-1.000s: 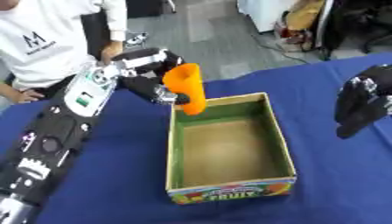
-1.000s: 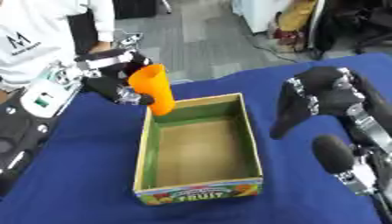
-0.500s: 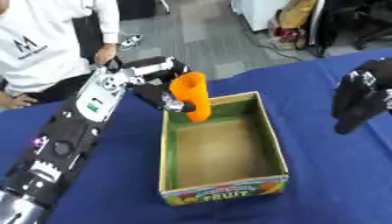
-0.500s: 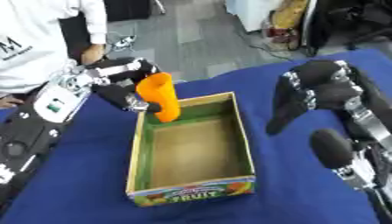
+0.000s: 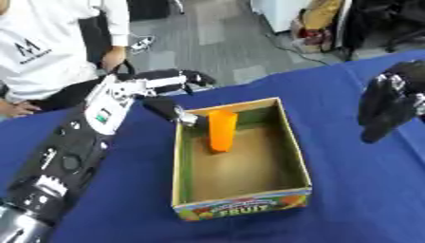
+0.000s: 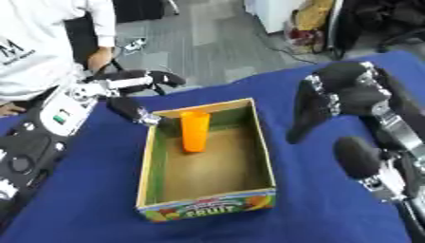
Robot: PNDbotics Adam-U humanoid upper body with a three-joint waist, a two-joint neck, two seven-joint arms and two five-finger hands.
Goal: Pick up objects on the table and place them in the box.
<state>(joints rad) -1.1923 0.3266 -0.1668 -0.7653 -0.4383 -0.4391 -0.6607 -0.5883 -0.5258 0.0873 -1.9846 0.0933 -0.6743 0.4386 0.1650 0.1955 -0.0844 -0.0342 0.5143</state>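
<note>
Blue tablecloth [image 5: 124,199] all over the table. In the middle, an open cardboard box [image 5: 297,156] with green walls inside, a brown floor, and a bright fruit label with the word FRUIT on the front wall at 6 o'clock. Inside the box, near the far wall at about 11 o'clock, an orange cup [image 5: 221,130], a tall tube shape standing almost straight up with its open end on top and its bottom on the box floor. Can't tell if it leans on the wall behind it. Coming in from 8 o'clock, the left arm, black with silver bits and a small green light on it. At its end the left hand [image 5: 166,81], just outside the far left corner of the box at about 10 o'clock. Fingers spread wide and stretched out toward 3 o'clock, holding nothing. Thumb [image 5: 172,111] pointing down toward the box rim, very near the cup but not around it. Out at 3 o'clock, well apart from the box, the right hand [image 6: 345,97], black and held up above the cloth. Fingers hanging down loose and a bit bent, nothing in them. At the far edge at 10 o'clock, a person in a white shirt [image 5: 50,47] beside the table, not touching the box or the cup.
</note>
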